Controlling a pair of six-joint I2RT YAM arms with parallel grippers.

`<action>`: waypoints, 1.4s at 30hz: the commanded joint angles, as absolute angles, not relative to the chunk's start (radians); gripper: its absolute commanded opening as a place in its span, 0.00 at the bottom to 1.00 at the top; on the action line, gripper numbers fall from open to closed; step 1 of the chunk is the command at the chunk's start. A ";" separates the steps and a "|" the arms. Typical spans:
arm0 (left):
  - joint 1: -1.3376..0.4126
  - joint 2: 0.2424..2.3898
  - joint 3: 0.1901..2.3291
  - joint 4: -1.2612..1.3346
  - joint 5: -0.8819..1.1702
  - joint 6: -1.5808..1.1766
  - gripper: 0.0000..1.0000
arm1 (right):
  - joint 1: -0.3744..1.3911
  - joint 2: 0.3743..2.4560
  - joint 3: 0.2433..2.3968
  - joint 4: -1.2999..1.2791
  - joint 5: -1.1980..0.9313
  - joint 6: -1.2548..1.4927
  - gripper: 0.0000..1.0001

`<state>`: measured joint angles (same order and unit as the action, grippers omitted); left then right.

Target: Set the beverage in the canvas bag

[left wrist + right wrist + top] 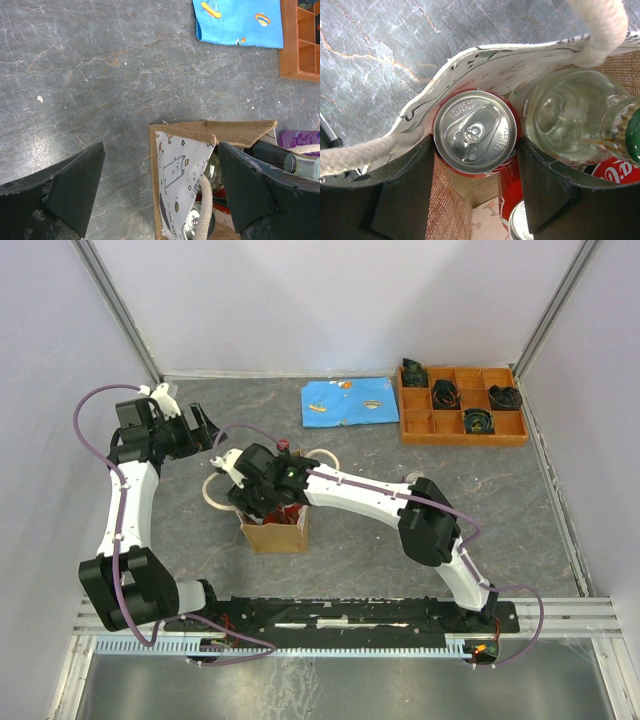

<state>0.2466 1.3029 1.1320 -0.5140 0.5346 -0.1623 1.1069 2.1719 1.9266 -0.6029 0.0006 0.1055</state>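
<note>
My left claw (198, 426) hangs with its jaws wide apart near the worktop's back-left corner, holding nothing. The canvas bag (272, 532) stands left of the worktop's middle. My right claw (475, 148) is clamped on a red beverage can (475, 131), upright in the bag's mouth beside a glass bottle (565, 117). A blue cloth (349, 402) lies at the back edge, and a wooden tray (416, 425) sits in the back-right corner.

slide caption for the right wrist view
The right gripper shut on a red aluminium can inside the white-lined jute canvas bag
</note>
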 commanded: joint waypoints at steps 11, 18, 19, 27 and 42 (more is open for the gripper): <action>0.250 1.299 1.135 -0.478 0.592 -0.190 1.00 | 1.093 2.037 1.798 -0.549 0.010 0.105 0.43; 0.249 1.296 1.129 -0.485 0.596 -0.189 1.00 | 1.094 2.025 1.786 -0.543 0.002 0.110 0.55; 0.249 1.296 1.129 -0.486 0.596 -0.189 1.00 | 1.096 2.023 1.786 -0.540 0.002 0.110 0.57; 0.247 1.299 1.129 -0.488 0.621 -0.189 1.00 | 1.101 2.012 1.801 -0.532 0.023 0.100 0.71; 0.242 1.313 1.132 -0.497 0.645 -0.184 1.00 | 1.106 1.993 1.856 -0.554 0.080 0.074 0.81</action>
